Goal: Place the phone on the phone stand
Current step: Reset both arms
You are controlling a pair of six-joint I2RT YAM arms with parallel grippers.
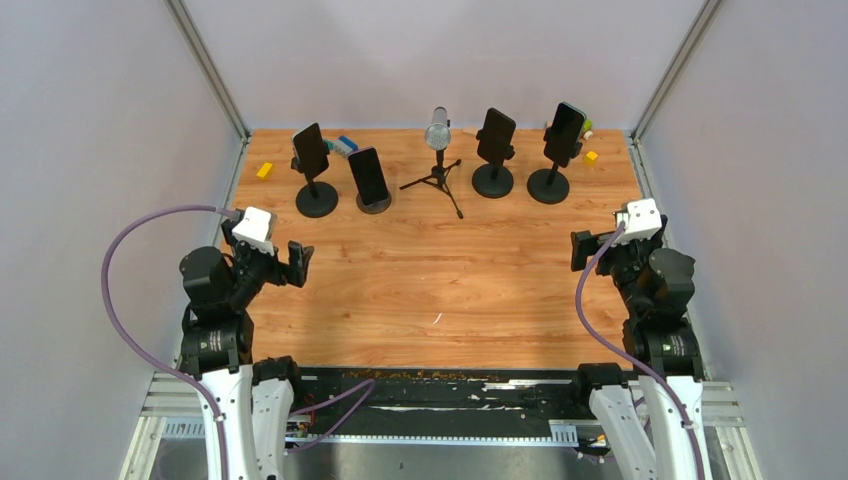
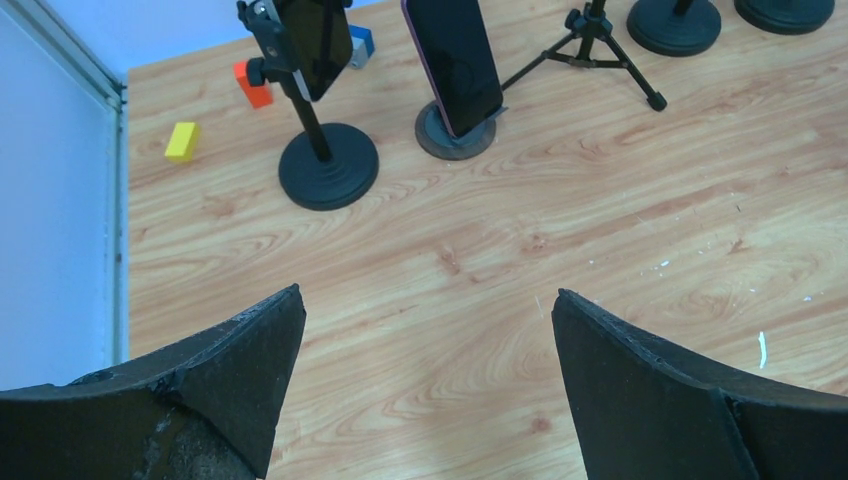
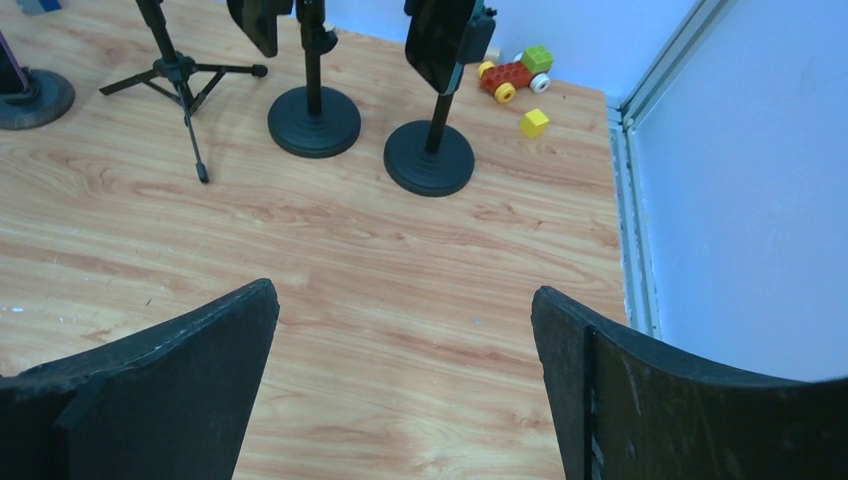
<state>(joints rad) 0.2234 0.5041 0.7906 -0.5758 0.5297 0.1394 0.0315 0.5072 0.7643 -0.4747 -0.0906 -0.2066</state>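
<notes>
Phone leans on low round stand at back of table, 3 more on pole stands; L gripper & R gripper both wide open, empty.

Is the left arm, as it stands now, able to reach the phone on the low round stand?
Probably yes. The left gripper is open and faces the phone, with only bare table between them; the tall stand is apart, to its left.
</notes>
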